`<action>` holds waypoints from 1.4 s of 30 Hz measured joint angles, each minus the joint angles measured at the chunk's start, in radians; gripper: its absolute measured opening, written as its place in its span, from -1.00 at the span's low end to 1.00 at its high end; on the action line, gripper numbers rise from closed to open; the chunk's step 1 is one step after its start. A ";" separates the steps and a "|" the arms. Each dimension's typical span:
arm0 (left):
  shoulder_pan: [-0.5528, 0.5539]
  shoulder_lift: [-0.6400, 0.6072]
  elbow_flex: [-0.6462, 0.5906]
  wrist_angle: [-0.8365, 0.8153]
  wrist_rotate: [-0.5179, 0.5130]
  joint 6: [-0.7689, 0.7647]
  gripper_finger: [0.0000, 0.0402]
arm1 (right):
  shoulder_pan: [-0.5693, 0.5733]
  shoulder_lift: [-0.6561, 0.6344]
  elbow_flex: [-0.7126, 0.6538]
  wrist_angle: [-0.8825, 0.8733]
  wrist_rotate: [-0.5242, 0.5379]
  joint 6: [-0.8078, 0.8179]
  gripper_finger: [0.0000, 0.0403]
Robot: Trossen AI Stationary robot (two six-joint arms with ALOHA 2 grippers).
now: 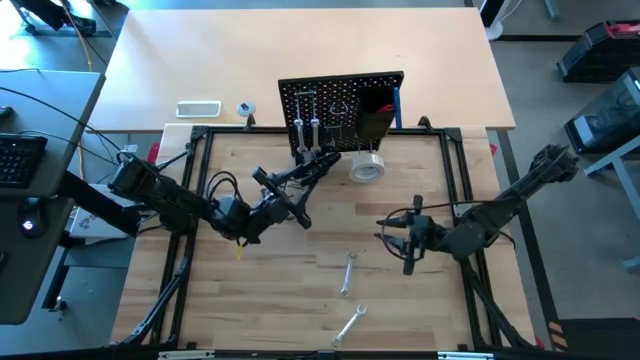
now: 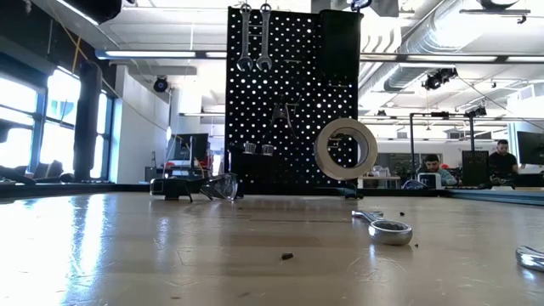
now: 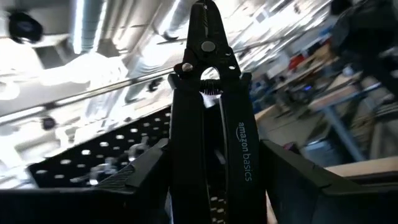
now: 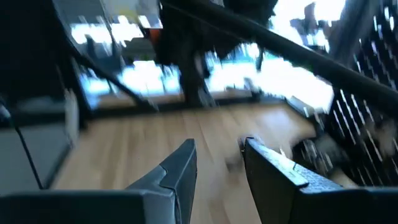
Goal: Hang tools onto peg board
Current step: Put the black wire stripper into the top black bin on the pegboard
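Note:
The black peg board (image 1: 340, 100) stands upright at the table's far side. Two silver wrenches (image 2: 255, 38) hang from hooks near its top, and a pale tape roll (image 2: 346, 146) shows in front of its lower right. My left gripper (image 1: 283, 203) is in front of the board, shut on black-handled pliers (image 1: 312, 168) whose nose points at the board. My right gripper (image 4: 217, 168) hovers open over the table's right middle with nothing between its fingers. Two more wrenches (image 1: 348, 272) (image 1: 350, 325) lie flat on the table near the front. My left gripper pinches the pliers' two black handles (image 3: 239, 155) between its two fingers (image 3: 140, 177), which lie along the tool. The fingers slant upward toward the far side. The pliers are lifted clear of the table, their closed nose (image 3: 202, 22) sticking out beyond the fingertips.
A black bin (image 1: 375, 112) and a blue-handled tool (image 1: 397, 100) sit on the board's right part. A black metal frame (image 1: 195, 170) rims the wooden work area. A white flat device (image 1: 198, 108) lies behind the board at the left. Bare wood lies between the arms.

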 joint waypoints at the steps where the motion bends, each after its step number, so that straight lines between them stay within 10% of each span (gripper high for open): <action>1: 0.002 0.000 0.000 -0.015 0.012 -0.028 0.02 | 0.000 0.004 0.000 0.069 -0.005 -0.047 -0.36; 8: 0.006 0.038 0.000 -0.021 0.077 -0.096 0.02 | -0.013 0.014 0.000 0.373 -0.016 -0.304 -0.36; 20: -0.005 0.048 0.008 -0.168 0.128 -0.010 0.02 | -0.049 0.025 0.000 0.343 -0.071 -0.300 -0.36; 31: -0.082 0.048 0.189 -0.864 0.055 0.114 0.02 | -0.004 -0.091 0.000 0.214 -0.074 -0.223 -0.36; 42: -0.108 0.048 0.350 -1.318 0.154 -0.008 0.02 | -0.164 -0.084 0.000 -0.065 -0.342 0.064 -0.36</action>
